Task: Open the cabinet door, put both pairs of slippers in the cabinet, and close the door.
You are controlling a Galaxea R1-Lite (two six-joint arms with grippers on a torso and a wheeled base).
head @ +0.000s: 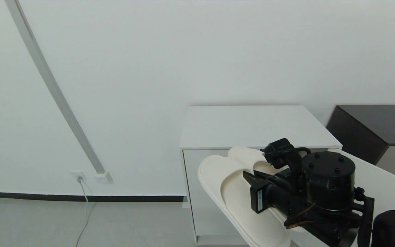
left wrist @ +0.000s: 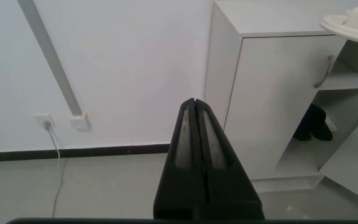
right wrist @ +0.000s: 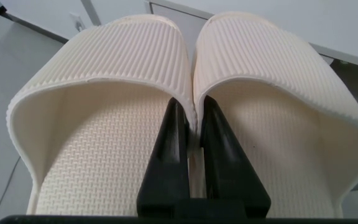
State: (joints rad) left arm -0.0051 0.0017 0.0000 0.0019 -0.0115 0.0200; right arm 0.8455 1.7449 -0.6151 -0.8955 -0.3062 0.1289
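Pinching the slippers (right wrist: 104, 81) by their adjoining inner walls, the right claw (right wrist: 190, 109) is held at the cabinet's (head: 252, 125) open front. The pair should be slid in level, clear of the door (head: 382, 181). The left claw (left wrist: 194, 109) is clenched, empty.

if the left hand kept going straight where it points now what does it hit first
Most likely the white wall, close beside the side of the cabinet. The left hand is shut and nothing stands between. Depth is unclear, so it might graze the cabinet instead.
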